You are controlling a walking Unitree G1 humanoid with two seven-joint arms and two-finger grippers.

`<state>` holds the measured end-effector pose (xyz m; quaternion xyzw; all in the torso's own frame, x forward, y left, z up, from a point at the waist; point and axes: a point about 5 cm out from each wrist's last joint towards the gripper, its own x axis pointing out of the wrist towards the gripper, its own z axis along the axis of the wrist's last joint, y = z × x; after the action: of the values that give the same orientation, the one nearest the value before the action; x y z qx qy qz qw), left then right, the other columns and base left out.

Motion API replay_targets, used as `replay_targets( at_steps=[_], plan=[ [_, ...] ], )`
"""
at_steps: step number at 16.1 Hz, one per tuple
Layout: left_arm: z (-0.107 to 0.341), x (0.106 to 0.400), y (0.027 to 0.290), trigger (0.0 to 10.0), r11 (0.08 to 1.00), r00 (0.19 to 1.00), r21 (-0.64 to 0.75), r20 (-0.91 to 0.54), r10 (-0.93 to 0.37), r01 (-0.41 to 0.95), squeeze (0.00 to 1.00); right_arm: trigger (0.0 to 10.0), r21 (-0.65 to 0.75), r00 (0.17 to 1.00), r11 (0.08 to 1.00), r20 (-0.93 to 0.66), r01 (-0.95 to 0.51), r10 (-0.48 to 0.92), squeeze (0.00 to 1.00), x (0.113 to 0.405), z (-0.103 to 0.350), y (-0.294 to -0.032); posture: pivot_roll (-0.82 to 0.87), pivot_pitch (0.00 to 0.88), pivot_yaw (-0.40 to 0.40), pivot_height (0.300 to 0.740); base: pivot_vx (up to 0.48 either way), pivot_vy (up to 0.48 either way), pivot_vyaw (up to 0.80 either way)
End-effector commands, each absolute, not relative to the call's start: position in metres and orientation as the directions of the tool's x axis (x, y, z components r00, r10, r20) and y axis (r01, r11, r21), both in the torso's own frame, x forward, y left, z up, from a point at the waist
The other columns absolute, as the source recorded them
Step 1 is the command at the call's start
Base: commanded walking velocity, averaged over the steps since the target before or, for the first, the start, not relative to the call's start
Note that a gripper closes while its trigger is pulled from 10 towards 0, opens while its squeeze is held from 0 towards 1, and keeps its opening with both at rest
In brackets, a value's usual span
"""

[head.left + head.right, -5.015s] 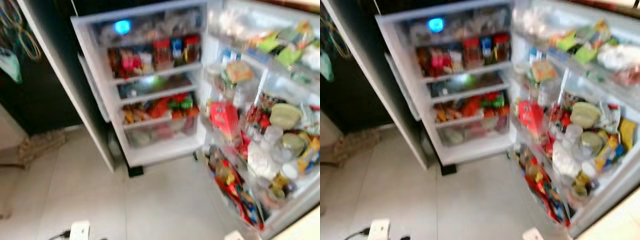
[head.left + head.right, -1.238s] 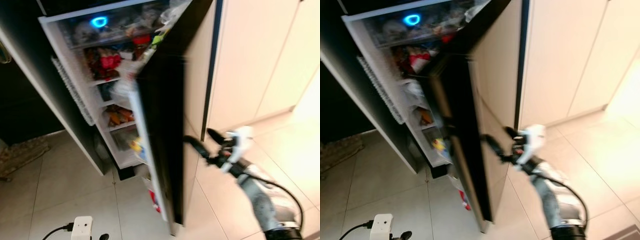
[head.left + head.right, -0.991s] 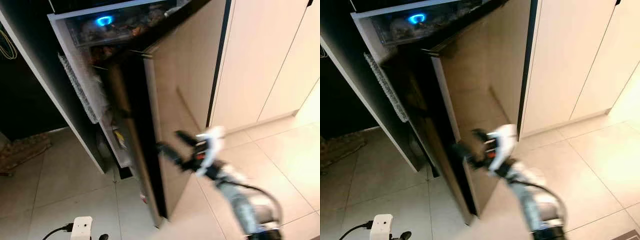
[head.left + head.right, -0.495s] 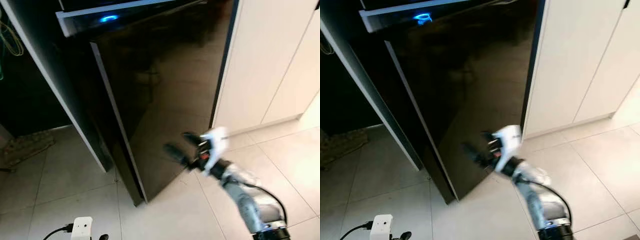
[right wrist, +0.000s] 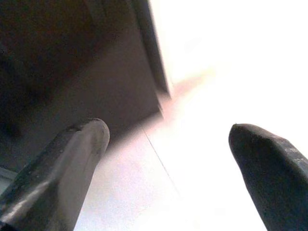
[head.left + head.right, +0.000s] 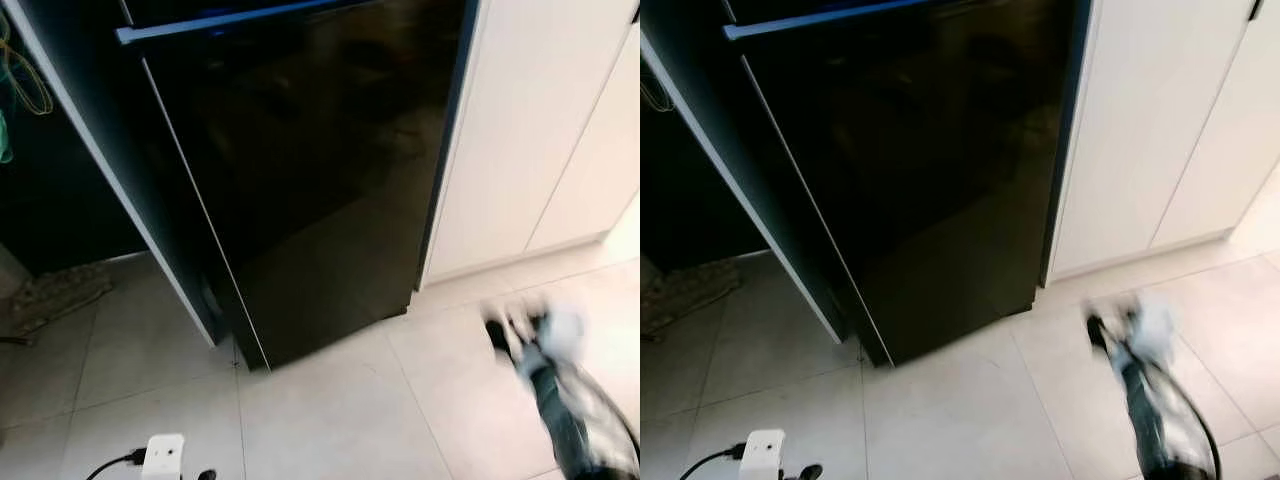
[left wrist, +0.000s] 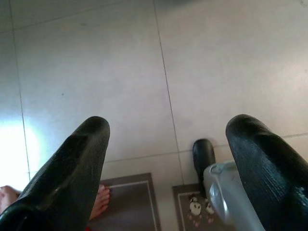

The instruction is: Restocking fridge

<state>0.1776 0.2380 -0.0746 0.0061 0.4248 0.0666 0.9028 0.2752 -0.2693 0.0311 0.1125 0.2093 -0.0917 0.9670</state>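
The fridge's glossy black door (image 6: 320,170) stands almost closed, and a thin blue line runs along its top edge. Nothing of the food inside can be seen. My right gripper (image 6: 505,328) is blurred, over the floor tiles to the right of the door and apart from it. In the right wrist view its fingers (image 5: 57,163) are spread wide with nothing between them, and the dark door lies ahead. My left gripper (image 7: 168,149) hangs open over the floor, holding nothing.
White cabinet doors (image 6: 540,130) stand right of the fridge. My left gripper's white camera housing (image 6: 163,455) with a cable hangs over the tiles at the front left, and a rug (image 6: 55,290) lies further left. A person's bare foot (image 7: 98,202) rests on a mat (image 7: 130,197) below my left gripper.
The fridge door has swung from wide open to almost closed, hiding the stocked shelves. My right gripper, which was against the door's face, has risen and moved away to the right.
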Motion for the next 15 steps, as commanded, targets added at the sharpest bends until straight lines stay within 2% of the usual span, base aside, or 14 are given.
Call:
replay_targets(
  at_steps=[1,3,4,6,8,12,15],
  plan=[
    [-0.075,0.177,0.239,10.0,0.990,0.625,0.068,-0.770,0.131,-0.124,0.00,10.0,0.136,0.828,0.954,-0.540,0.266,-0.154,0.00,0.256,0.001,-0.270,-0.15,0.000,0.072,0.740,0.000,0.000,0.00],
    [-0.076,0.176,0.238,10.0,0.990,0.624,0.067,-0.771,0.131,-0.124,0.00,10.0,0.060,0.670,0.954,-0.724,0.294,-0.161,0.00,0.208,-0.047,-0.263,-0.15,0.000,0.071,0.740,0.000,0.000,0.00],
    [-0.076,0.176,0.238,10.0,0.990,0.624,0.068,-0.771,0.130,-0.124,0.00,10.0,0.053,0.645,0.956,-0.748,0.290,-0.154,0.00,0.200,-0.054,-0.258,-0.15,0.000,0.071,0.740,0.000,0.000,0.00],
    [-0.076,0.175,0.238,10.0,0.990,0.623,0.068,-0.771,0.130,-0.122,0.00,10.0,0.055,0.554,0.976,-0.829,0.208,-0.072,0.00,0.173,-0.079,-0.229,-0.15,0.000,0.071,0.740,0.000,0.000,0.00],
    [-0.076,0.174,0.238,10.0,0.990,0.621,0.069,-0.772,0.132,-0.125,0.00,10.0,0.084,0.502,0.991,-0.864,0.108,0.018,0.00,0.155,-0.093,-0.202,-0.13,0.000,0.070,0.740,0.000,0.000,0.00],
    [-0.077,0.172,0.238,10.0,0.989,0.618,0.065,-0.775,0.132,-0.130,0.00,10.0,0.069,0.459,0.988,-0.889,0.137,-0.001,0.00,0.145,-0.099,-0.199,-0.13,0.000,0.065,0.740,0.000,0.000,0.00],
    [-0.078,0.171,0.236,10.0,0.990,0.617,0.053,-0.777,0.125,-0.133,0.00,10.0,0.063,0.458,0.985,-0.889,0.163,-0.019,0.00,0.143,-0.099,-0.201,-0.13,0.000,0.059,0.740,0.000,0.000,0.00]
  ],
)
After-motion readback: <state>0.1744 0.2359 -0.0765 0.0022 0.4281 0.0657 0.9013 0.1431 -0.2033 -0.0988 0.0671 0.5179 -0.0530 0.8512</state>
